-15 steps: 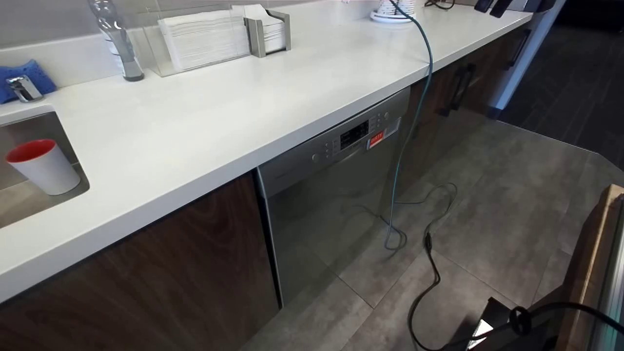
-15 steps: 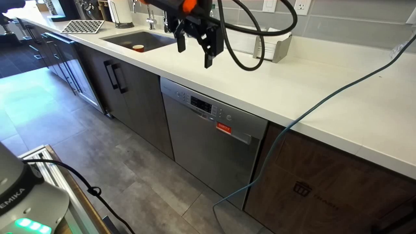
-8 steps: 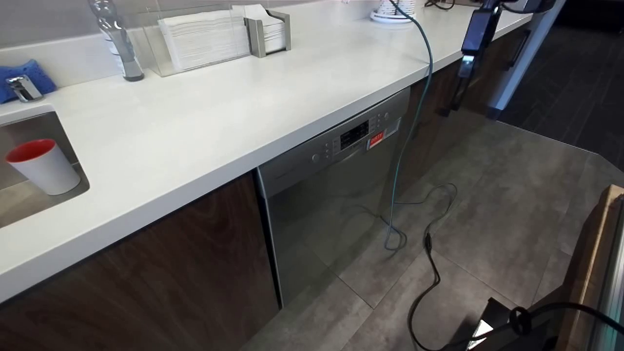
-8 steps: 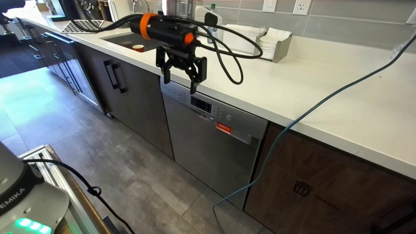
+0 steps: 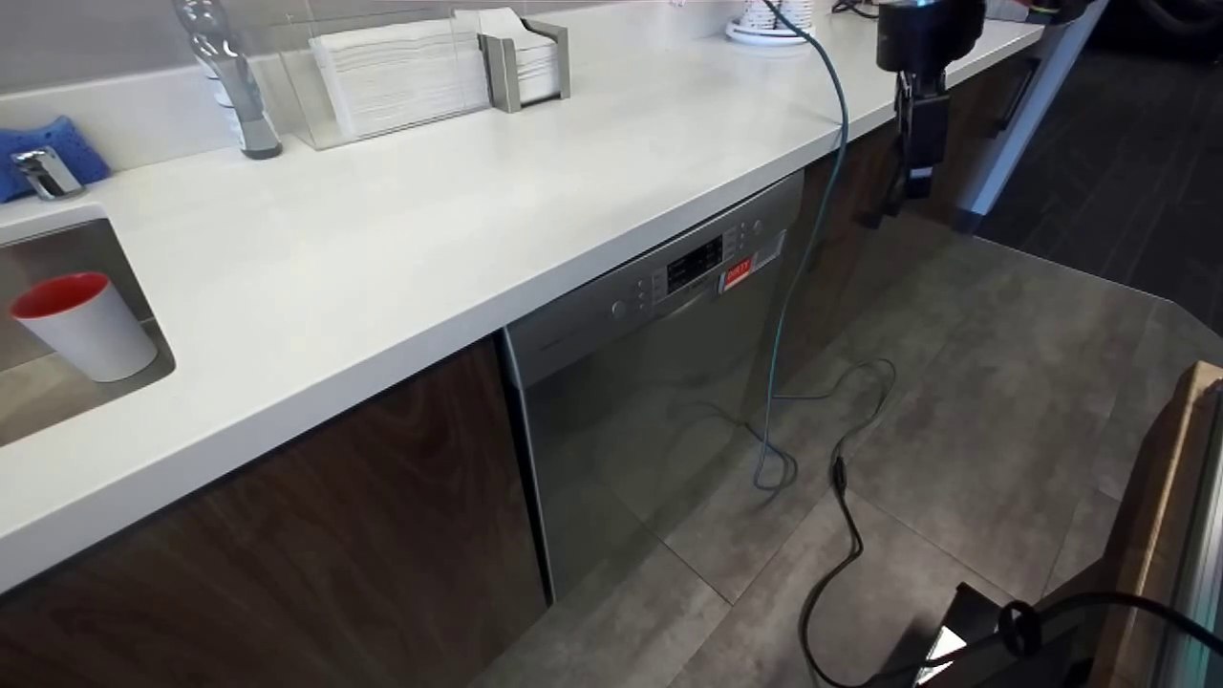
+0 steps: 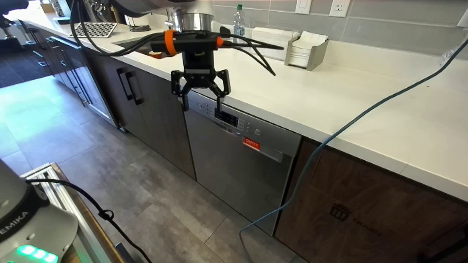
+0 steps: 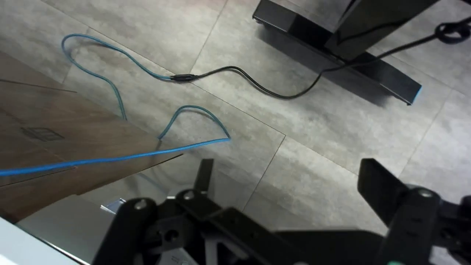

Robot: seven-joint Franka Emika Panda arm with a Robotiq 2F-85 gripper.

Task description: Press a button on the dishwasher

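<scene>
Wrist view: the black, jointed two-fingered claw (image 7: 287,162) hangs over the grey tiled floor (image 7: 323,127), jaws spread well apart. In both exterior views, the wide grey stainless-steel-fronted dishwasher (image 6: 236,170) sits under the smooth white counter (image 6: 365,106), beside dark brown wooden cabinet fronts (image 6: 164,124); the claw is apart from it.

Over on the white counter (image 5: 382,239) a clear bottle (image 6: 239,25) stood beside stacked napkins (image 5: 406,76), a red-lined cup (image 5: 96,330) sat in the sink (image 5: 81,247), and a blue cable (image 6: 329,139) hung to the tiled floor (image 6: 164,219).
</scene>
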